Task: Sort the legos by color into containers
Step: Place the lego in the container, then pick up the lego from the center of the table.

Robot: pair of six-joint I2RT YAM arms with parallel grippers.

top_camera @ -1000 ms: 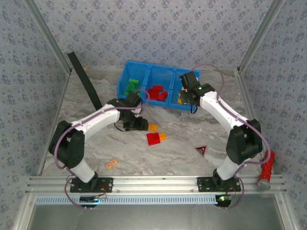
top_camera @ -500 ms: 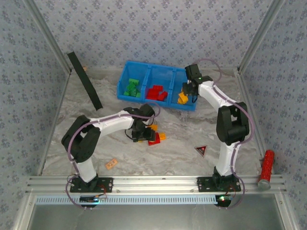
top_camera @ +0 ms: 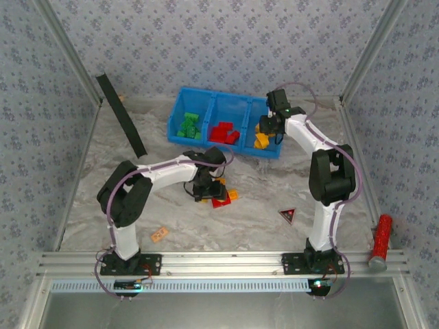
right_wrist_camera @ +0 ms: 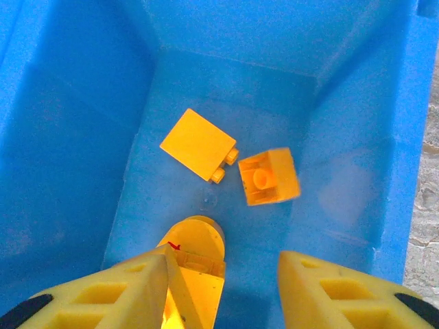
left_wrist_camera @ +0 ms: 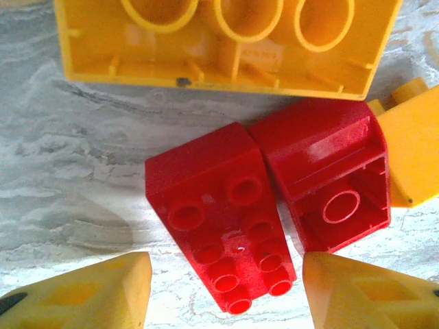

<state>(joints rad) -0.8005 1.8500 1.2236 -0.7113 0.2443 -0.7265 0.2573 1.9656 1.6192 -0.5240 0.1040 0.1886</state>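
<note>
Hovering low over the tabletop (left_wrist_camera: pixel 82 151), the left claw (left_wrist_camera: pixel 223 277) stood released, its jaws parted either side of a red lego (left_wrist_camera: pixel 219 226) lying studs-up between them. A second red lego (left_wrist_camera: pixel 329 185) touched it on the claw's right, with a big yellow lego (left_wrist_camera: pixel 226 41) just ahead. The right claw (right_wrist_camera: pixel 225 264) hung inside the bin's end compartment (right_wrist_camera: pixel 82 137), jaws apart, with a yellow lego (right_wrist_camera: pixel 195 247) loose against its left finger. I'd say the red pick came next, and it called for closing without snagging the neighbour.
</note>
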